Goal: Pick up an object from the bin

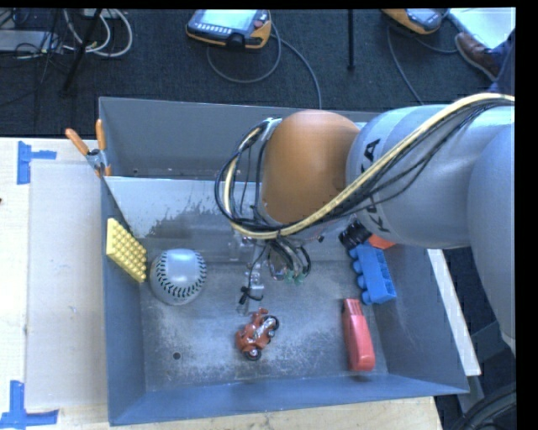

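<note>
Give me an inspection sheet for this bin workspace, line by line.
Surface: grey bin, floor speckled.
Job's things: red-white toy mid-floor, nearest the tool; ball at left; yellow block leaning on the left wall; blue brick and red bar at right.
Clutter: orange-handled pliers at the bin's back left corner.
Tool: over the bin's centre, just beyond the toy.
Cables: looped round the wrist, above the things.
Surroundings: pendant on dark carpet beyond the bin.
</note>
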`<state>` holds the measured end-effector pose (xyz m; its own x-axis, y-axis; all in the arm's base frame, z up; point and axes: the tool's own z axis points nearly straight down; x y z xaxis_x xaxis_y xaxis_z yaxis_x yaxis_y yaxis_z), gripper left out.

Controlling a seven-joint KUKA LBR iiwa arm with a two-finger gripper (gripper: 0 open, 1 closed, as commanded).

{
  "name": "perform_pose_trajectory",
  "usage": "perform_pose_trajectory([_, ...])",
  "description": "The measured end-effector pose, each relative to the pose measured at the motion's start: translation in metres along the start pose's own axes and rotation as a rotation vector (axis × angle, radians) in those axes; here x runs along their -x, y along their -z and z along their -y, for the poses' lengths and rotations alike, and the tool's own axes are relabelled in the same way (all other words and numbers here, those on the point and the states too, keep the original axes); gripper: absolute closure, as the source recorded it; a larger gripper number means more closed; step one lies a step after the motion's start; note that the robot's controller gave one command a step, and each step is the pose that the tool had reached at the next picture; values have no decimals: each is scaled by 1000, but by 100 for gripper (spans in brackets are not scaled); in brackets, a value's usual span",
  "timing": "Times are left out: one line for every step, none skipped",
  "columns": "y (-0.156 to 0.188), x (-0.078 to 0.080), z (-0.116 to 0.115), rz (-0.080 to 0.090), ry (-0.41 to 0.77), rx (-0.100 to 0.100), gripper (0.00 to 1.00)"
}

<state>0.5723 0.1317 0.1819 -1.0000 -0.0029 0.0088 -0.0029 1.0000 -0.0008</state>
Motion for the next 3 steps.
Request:
perform_pose_trajectory([5, 1, 1, 7, -2, 1, 0])
perform_pose_trajectory([-31, -10, 26, 13, 40, 2, 0])
perform_pose_trajectory([-60, -21, 56, 0, -45, 0, 0])
